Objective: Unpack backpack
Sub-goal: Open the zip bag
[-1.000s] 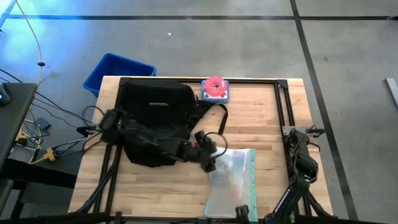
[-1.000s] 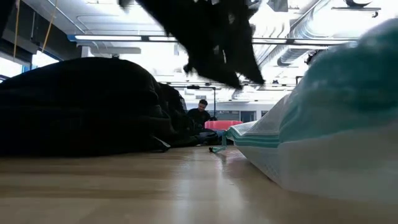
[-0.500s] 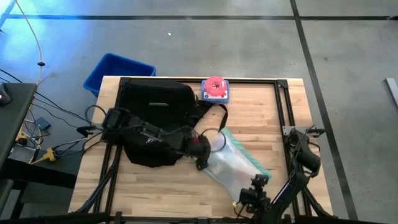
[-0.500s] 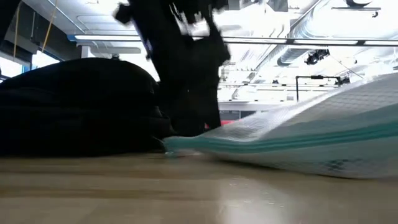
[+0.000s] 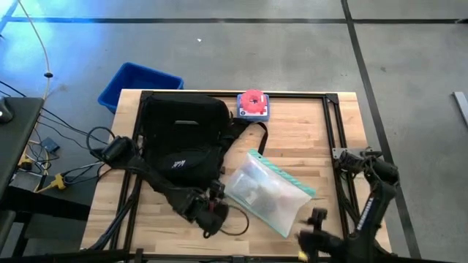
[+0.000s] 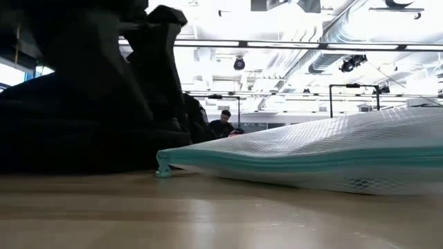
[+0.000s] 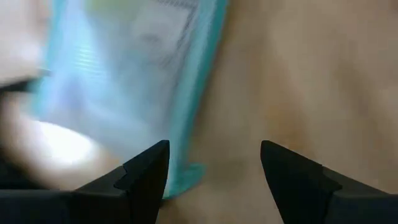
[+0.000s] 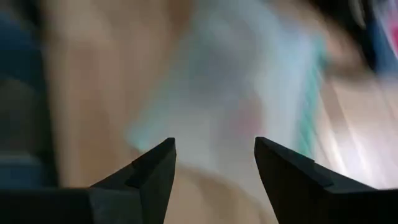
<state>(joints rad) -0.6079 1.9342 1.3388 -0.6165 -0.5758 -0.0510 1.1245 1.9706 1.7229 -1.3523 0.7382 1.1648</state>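
The black backpack (image 5: 183, 131) lies flat on the table's left half; it also fills the left of the low view (image 6: 62, 138). A clear mesh pouch with a teal zipper edge (image 5: 267, 191) lies flat and slantwise on the wood to the right of the backpack, and it is also visible in the low view (image 6: 332, 155). My left gripper (image 5: 210, 218) is open and hovers near the table's near edge, just left of the pouch's corner (image 7: 186, 177), touching nothing. My right gripper (image 5: 313, 228) is open near the pouch's right side (image 8: 236, 106) and is clear of it.
A pink round item on a blue base (image 5: 253, 104) stands at the far edge, right of the backpack. A blue plastic bin (image 5: 139, 84) sits off the table's far left corner. Bare wood (image 5: 322, 131) lies to the right of the pouch. A person shows far off in the room (image 6: 223, 123).
The pouch turned from lengthwise to slantwise, slid toward the far side, and now lies flat instead of raised. My left gripper moved from the pouch's far end toward the near edge and leftward. My right gripper drew away from the pouch toward the table's right.
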